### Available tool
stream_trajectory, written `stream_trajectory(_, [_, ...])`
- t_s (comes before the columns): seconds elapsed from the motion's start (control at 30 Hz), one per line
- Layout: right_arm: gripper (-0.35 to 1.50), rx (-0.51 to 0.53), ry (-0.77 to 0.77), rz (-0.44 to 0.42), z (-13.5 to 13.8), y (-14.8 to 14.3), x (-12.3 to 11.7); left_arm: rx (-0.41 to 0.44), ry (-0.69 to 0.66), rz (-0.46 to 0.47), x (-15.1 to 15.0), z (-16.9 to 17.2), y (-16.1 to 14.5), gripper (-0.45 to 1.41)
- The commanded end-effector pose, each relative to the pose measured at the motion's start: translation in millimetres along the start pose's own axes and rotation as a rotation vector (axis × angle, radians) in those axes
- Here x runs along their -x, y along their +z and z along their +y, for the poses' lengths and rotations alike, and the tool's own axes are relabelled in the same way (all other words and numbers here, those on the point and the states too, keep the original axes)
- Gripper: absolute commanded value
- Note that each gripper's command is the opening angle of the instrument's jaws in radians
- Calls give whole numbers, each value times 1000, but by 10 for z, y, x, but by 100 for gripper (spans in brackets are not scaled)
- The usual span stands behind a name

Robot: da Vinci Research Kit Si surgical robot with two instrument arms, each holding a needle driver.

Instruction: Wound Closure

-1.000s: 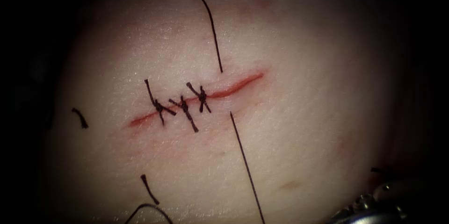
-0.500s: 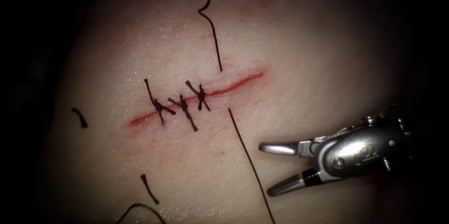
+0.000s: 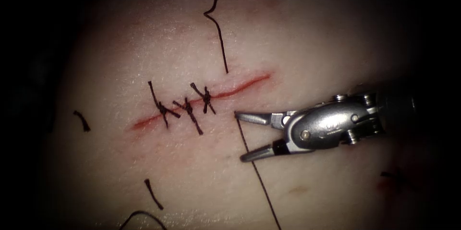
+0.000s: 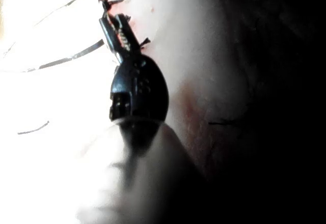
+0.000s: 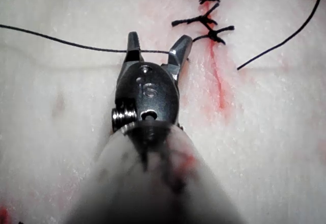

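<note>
three knotted stitches (image 3: 185, 106) are sitting on the cut (image 3: 240, 87) in the tissue (image 3: 312, 42); loose thread (image 3: 257, 177) is crossing between the right claw (image 3: 244, 136), gaping wide (holding nothing), just right of them.

**Legible markings: one stamped pair of letters**

We find a single readable marking. In the right wrist view, the metal wrist housing of the right arm's tool (image 5: 154, 48) bears stamped letters that we read as "IS", set on the housing behind the jaws. In the endoscope view, the same tool (image 3: 248, 136) carries a faint stamp on its housing, which we cannot make out. We read no text, label, brand or sign on the tissue (image 3: 312, 42) in any view.
</note>
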Motion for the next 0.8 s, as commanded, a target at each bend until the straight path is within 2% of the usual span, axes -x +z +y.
stream_trajectory(0.03, [131,-3,-2,1,-2,8,8,1,-1,-1,5,4,4,-45])
stream_trajectory(0.23, [130,-13,-8,5,4,1,9,-2,0,-1,5,4,2,-45])
stream_trajectory(0.53, [94,-27,-33,18,17,-34,7,-4,-3,-1,9,5,3,-45])
stream_trajectory(0.8, [99,-21,-61,8,2,-17,15,-5,-7,-1,10,7,3,-45])
